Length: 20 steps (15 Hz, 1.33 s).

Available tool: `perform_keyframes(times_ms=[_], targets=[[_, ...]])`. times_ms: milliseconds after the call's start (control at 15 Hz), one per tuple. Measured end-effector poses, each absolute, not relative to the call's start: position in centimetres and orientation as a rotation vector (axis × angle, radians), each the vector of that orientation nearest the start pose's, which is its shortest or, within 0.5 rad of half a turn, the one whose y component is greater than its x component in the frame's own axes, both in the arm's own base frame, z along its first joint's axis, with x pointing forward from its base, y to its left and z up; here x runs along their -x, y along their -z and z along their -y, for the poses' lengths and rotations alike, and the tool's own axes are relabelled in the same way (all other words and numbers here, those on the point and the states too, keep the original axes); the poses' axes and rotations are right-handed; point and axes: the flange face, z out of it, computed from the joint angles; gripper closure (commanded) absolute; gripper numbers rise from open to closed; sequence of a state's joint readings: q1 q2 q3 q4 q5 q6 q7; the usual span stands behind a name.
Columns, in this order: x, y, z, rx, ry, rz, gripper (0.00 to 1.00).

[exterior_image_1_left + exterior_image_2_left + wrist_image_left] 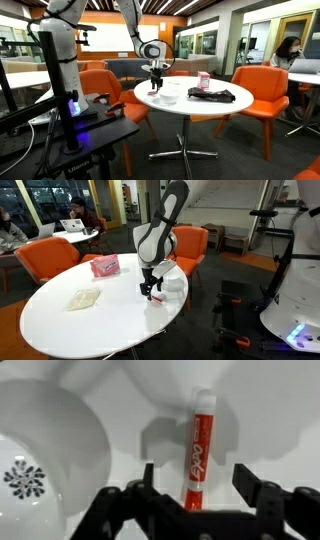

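Wrist view: the end effector [195, 485] hangs right over a red marker [200, 450] that lies flat on the white table [285, 405]. Its two fingers [148, 478] are spread, one on each side of the barrel, with a gap on both sides and no contact that I can make out. The marker's long axis runs up and down the picture, at right angles to the line between the fingertips. Its near end sits in the gap and its pale end points away from the camera. Just to the side, a white bowl [50, 440] with a dark pattern inside stands near one finger but clear of the marker. In an exterior view the end effector [150, 290] points straight down near the table's edge [60, 330] with a speck of red marker [154, 297] under it, well apart from a pink packet [105, 267] and a clear bag [84, 299].
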State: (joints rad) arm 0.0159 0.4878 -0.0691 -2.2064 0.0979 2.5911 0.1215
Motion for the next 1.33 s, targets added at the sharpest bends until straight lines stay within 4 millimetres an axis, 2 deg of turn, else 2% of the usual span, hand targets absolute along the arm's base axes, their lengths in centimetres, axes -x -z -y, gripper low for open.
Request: perform_keyframes(times_ms=[467, 533, 600, 733, 867, 1000, 1133, 1333], targets=[[-54.6, -13.6, 2.0, 3.116, -0.168, -0.348, 0.98], [-54.7, -13.7, 2.0, 3.116, -0.164, -0.347, 1.00], [-54.8, -13.8, 2.0, 3.116, -0.161, -0.347, 0.95], [-55.0, -14.2, 1.9, 3.115, -0.148, -0.343, 0.95], [-55.5, -15.8, 1.6, 3.112, -0.103, -0.337, 0.95], [-56.0, -18.7, 2.1, 3.108, -0.027, -0.351, 0.95], [-56.4, -21.7, 3.9, 3.104, 0.054, -0.396, 0.95], [-56.2, -24.9, 8.8, 3.096, 0.150, -0.506, 0.95]])
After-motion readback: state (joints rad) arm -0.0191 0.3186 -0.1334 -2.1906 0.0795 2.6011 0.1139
